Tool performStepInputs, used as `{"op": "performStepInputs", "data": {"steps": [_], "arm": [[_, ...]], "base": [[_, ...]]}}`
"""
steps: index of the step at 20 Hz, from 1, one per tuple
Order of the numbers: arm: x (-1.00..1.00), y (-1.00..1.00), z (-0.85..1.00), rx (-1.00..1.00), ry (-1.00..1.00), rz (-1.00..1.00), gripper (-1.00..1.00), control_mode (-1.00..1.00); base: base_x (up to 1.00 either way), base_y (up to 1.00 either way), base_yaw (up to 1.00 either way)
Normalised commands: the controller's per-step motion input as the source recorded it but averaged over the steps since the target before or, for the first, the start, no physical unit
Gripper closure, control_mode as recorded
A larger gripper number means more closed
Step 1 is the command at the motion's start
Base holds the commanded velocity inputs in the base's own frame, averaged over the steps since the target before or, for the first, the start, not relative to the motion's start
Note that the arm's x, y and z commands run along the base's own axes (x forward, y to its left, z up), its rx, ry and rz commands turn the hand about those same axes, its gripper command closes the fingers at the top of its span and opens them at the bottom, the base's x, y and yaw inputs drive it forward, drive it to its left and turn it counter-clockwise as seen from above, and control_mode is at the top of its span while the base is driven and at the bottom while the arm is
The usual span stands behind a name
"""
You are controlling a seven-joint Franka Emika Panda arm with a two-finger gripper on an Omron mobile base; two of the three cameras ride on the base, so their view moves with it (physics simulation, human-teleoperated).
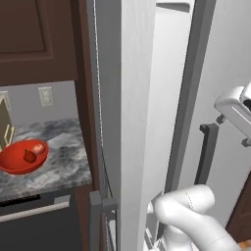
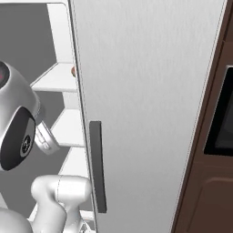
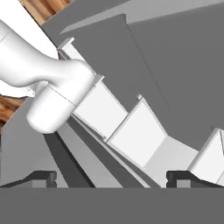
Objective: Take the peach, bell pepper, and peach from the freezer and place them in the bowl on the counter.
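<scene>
With its two dark fingertips spread wide and holding nothing, the gripper faces the freezer shelves just ahead, probably seeking remaining produce, while the red bowl on the counter well behind already holds fruit.

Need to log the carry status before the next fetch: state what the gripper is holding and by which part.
Nothing is held. In the hand view the gripper is open, its fingers wide apart with only the freezer shelves beyond them.
</scene>
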Motion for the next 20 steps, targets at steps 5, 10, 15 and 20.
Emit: {"op": "performStepInputs", "data": {"steps": [5,10,15,20], "arm": [[0.09,-0.04,0.07,0.0,0.0,0.0,-1.0,-1.0],[0.42,0.29,0.15,-0.01,0.0,0.0,-1.0,-1.0],[0.49,0.08,0.05,-0.03,0.0,0.0,-1.0,-1.0],[0.61,0.0,0.05,0.02,0.0,0.0,-1.0,-1.0]], "base": [[0.19,0.11,-0.06],[0.0,0.0,0.0],[0.0,0.0,0.0],[0.0,0.0,0.0]]}}
